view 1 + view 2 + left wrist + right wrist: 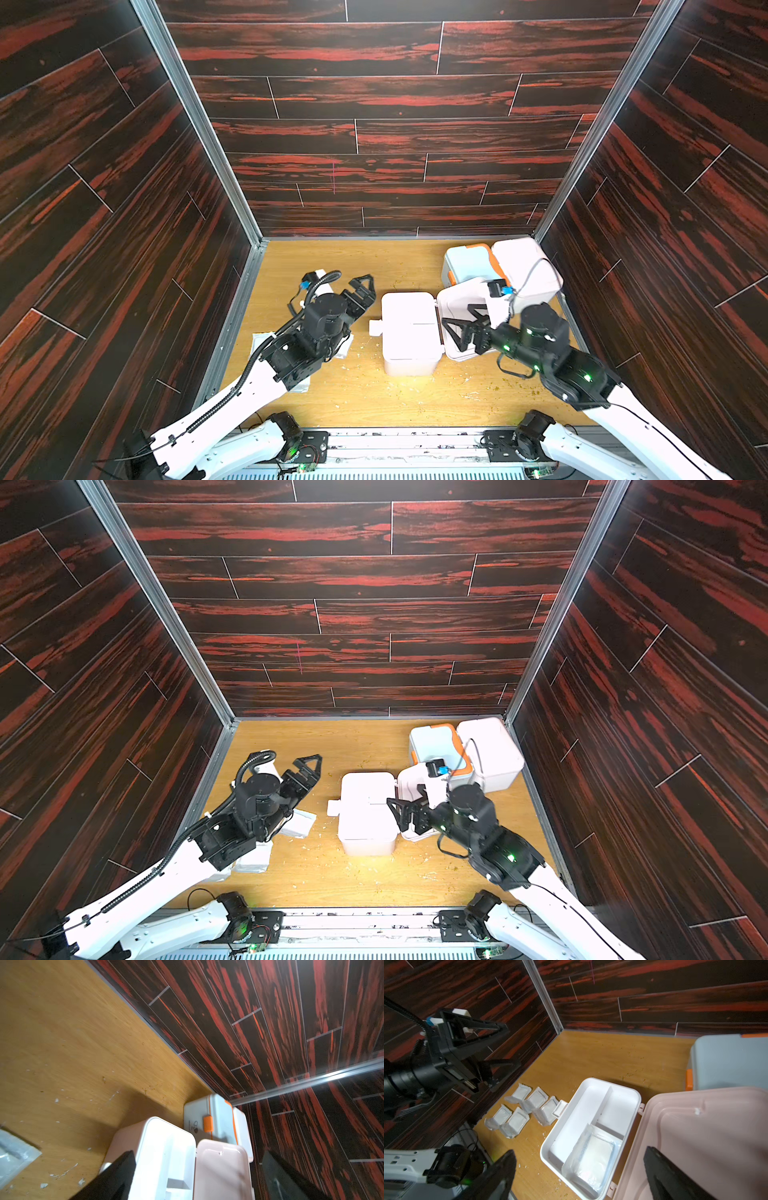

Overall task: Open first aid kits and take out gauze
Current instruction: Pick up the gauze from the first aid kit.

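Grippers (365, 286) (457, 322) spread; three kits (411, 368) (467, 262) (525, 266); five gauze (519, 1093) (536, 1098) (548, 1108) (501, 1115) (516, 1123) out, perhaps one (591, 1153) inside.

Light-brown wood-grain tabletop (332, 266), enclosed on three sides by dark wall panels printed with red-and-black wood grain (395, 124). A bare aluminium corner post (198, 120) is seen at one rear corner, and a second aluminium post (605, 120) at the other. A thin pink vertical mark (333, 178) is drawn on the back panel. Small pale flakes and yellowish crumbs (469, 380) are scattered over the tabletop's near half. White flakes (43, 1185) are also shown in the left wrist view.
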Controlling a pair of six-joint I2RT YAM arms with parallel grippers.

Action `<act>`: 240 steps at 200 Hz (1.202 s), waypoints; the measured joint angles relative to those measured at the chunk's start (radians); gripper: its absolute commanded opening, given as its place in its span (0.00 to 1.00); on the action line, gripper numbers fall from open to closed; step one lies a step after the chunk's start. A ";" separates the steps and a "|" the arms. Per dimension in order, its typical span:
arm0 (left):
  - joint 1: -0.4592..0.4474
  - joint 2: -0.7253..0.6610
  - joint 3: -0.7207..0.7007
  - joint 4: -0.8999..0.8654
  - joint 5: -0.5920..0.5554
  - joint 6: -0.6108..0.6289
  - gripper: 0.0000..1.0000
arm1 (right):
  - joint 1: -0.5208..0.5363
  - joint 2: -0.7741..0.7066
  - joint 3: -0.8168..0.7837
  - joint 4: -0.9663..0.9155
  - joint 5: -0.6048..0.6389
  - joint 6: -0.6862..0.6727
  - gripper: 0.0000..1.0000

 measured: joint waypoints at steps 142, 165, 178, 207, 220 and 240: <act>-0.204 0.521 0.454 -0.328 0.177 0.329 0.91 | 0.000 -0.322 -0.159 -0.011 0.240 0.064 0.99; -0.211 0.568 0.489 -0.409 0.175 0.364 0.89 | 0.000 -0.218 -0.159 -0.022 0.198 0.082 0.99; -0.217 0.584 0.496 -0.438 0.174 0.372 0.85 | 0.000 -0.172 -0.163 -0.024 0.172 0.090 0.99; -0.230 0.623 0.511 -0.488 0.162 0.378 0.70 | 0.000 -0.105 -0.166 -0.023 0.125 0.097 0.99; -0.235 0.648 0.529 -0.519 0.153 0.380 0.64 | 0.000 -0.088 -0.166 -0.023 0.113 0.100 0.99; -0.241 0.683 0.554 -0.562 0.126 0.382 0.61 | 0.000 -0.072 -0.166 -0.023 0.105 0.104 0.99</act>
